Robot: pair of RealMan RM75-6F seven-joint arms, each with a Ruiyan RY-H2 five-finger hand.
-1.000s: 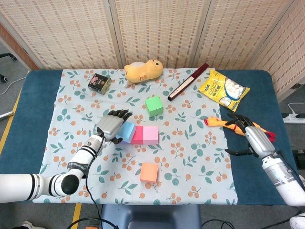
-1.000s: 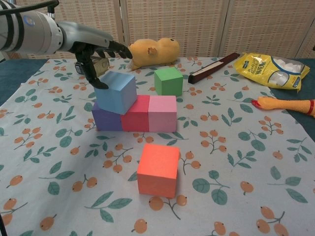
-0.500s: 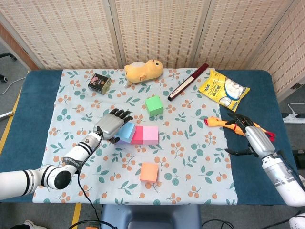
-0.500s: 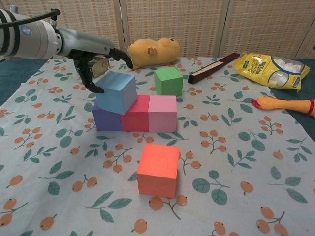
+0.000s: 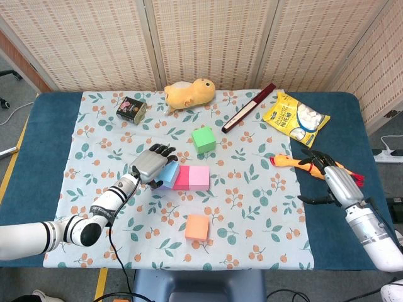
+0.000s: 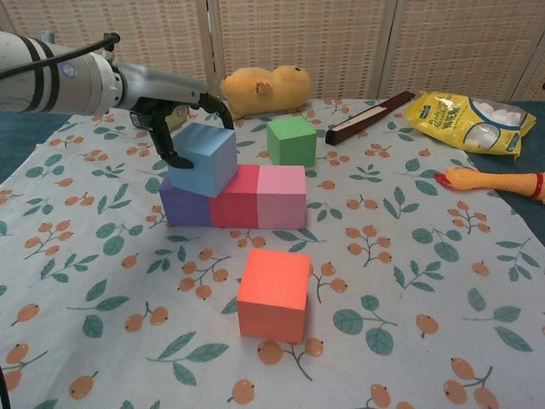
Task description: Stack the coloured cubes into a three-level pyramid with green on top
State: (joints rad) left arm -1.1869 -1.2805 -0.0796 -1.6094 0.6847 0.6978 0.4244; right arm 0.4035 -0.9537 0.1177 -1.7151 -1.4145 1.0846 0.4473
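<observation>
Base row is down: purple cube [image 6: 185, 207], red cube [image 6: 236, 197] and pink cube [image 6: 282, 196] side by side, touching, on the tabletop [image 6: 426, 273]. Blue cube [image 6: 202, 158] sits on level two, tilted and skewed, mostly over purple with a corner over red.

Main risk: blue is not seated flat. If I let go or nudge it now, I judge it could slide off toward the front or rock the purple cube out of line. Pushing it rightward to straddle purple/red could also shove the base row apart, since nothing braces it.

My left robot hand [image 6: 174, 102] is right at blue's far-left side, fingers curled around the upper edge. In the chest view a fingertip looks to touch the left face, but I cannot tell if it's a real grip or just contact. In the head view the same robot hand [image 5: 151, 165] hides the cube's left part.

Orange cube [image 6: 273, 294] is alone, near the front edge, well apart from the row; it's the second level-two piece I'd guess. Green cube [image 6: 292, 141] sits behind the row, just beyond pink, untouched.

Right robot hand [image 5: 327, 173] is far off at the right side, fingers spread, holding nothing, beside the rubber chicken [image 5: 296, 162]. Well away from every cube.
</observation>
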